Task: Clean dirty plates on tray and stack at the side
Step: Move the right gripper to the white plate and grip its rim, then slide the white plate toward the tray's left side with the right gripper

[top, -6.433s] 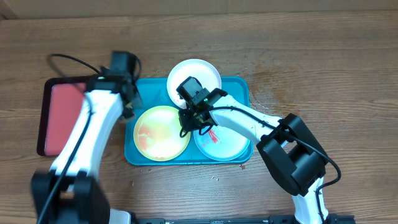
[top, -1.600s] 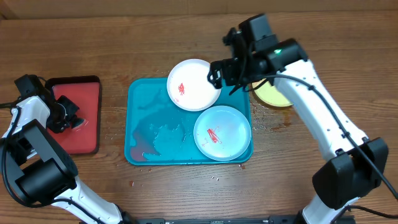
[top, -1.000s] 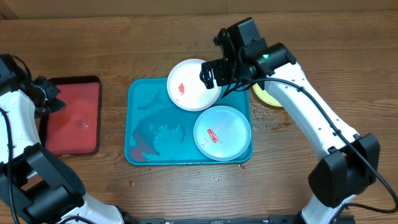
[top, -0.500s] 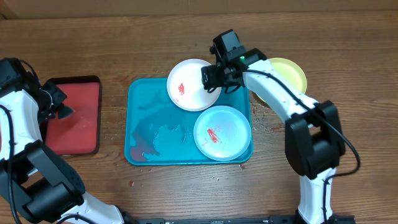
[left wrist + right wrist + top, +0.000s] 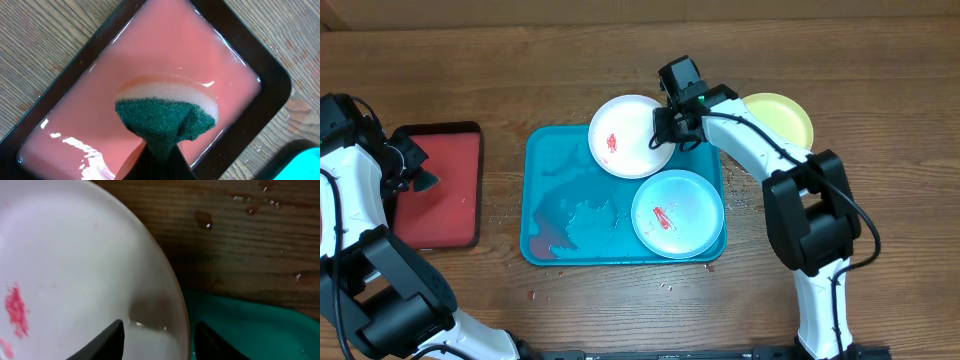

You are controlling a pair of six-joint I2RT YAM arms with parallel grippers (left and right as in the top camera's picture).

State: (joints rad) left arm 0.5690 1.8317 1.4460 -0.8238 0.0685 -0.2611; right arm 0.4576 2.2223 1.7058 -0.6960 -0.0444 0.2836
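The white plate (image 5: 629,136) with a red smear leans on the turquoise tray's (image 5: 560,225) back rim. The mint plate (image 5: 677,213), also smeared red, lies in the tray's right half. The yellow-green plate (image 5: 782,115) lies on the table right of the tray. My right gripper (image 5: 665,130) is open, its fingers straddling the white plate's right rim (image 5: 172,305). My left gripper (image 5: 412,180) is shut on a green-and-white sponge (image 5: 167,112) above the red tray (image 5: 100,120).
The small dark-rimmed red tray (image 5: 435,185) holds pinkish liquid at the far left. Wet smears lie in the turquoise tray's left half (image 5: 570,215). Droplets dot the wood (image 5: 205,220) behind the tray.
The yellow-green plate went from the tray to the table on the right. My right gripper came back and lowered onto the white plate's rim. My left gripper carried the sponge over the red tray.
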